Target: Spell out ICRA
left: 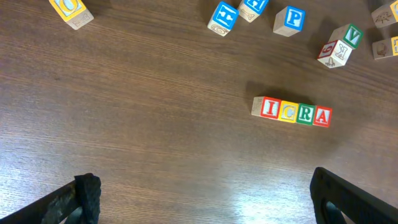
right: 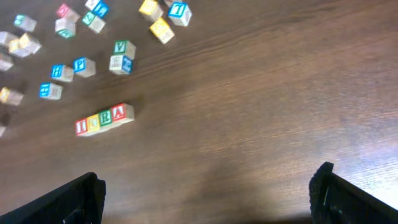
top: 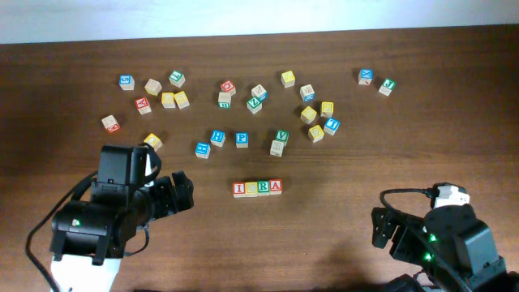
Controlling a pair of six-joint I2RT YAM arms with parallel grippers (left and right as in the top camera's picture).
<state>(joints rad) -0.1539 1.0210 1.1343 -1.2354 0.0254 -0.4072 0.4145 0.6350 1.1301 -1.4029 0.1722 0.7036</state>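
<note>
Four wooden cubes stand touching in a row that reads ICRA (top: 258, 188) at the table's middle: red I (top: 239, 189), yellow C (top: 251, 189), green R (top: 263, 188), red A (top: 276, 186). The left wrist view shows the same ICRA row (left: 292, 112) ahead and to the right. In the right wrist view the ICRA row (right: 102, 119) lies far left. My left gripper (top: 182, 193) (left: 204, 190) is open and empty, left of the row. Near the front right, well away from the row, my right gripper (top: 388, 229) (right: 208, 183) is open and holds nothing.
Several loose letter cubes lie scattered across the far half of the table, among them a blue H (top: 217, 136), a blue P (top: 242, 139) and a green V (top: 281, 135) just behind the row. A yellow cube (top: 152, 141) sits close to the left arm.
</note>
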